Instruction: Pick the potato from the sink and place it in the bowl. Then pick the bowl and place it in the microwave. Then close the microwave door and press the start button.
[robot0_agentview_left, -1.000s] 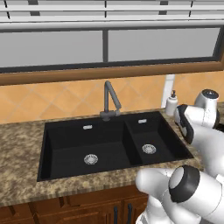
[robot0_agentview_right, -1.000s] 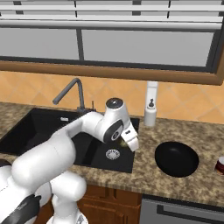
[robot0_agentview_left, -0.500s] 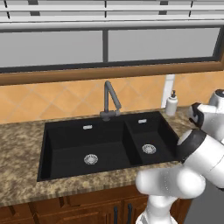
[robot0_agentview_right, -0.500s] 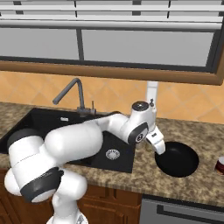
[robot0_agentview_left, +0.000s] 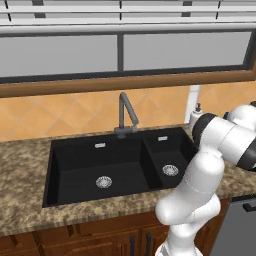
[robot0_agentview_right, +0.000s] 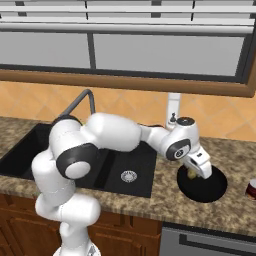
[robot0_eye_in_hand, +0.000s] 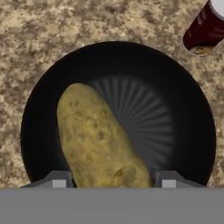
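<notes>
so, here is how i read it from the console.

gripper state: my gripper (robot0_eye_in_hand: 112, 179) is clenched on the potato (robot0_eye_in_hand: 99, 138); the two tips sit at either flank of its near end in the hand view.

potato vs bowl: the potato hangs directly above the bowl (robot0_eye_in_hand: 183, 105), inside the rim's outline when i look down the hand; i judge the release is a straight drop, no sideways shift needed.

long axis: the potato's length runs away from the fingers, slanting up and to the left in the hand view, across the bowl's left half.

height: in the right base view the gripper (robot0_agentview_right: 196, 170) sits just over the bowl (robot0_agentview_right: 212, 187); whether the potato touches the bottom i cannot tell.

bowl contents: nothing lies in it apart from the potato held over it.

sink: both basins of the sink (robot0_agentview_left: 75, 162) look bare, just drain rings.

nearby: a dark red can (robot0_eye_in_hand: 204, 28) stands on the counter (robot0_eye_in_hand: 35, 39) just beside the bowl's rim, apart from it.

next, my guess: open the fingers, then regrasp the bowl at its rim.
</notes>
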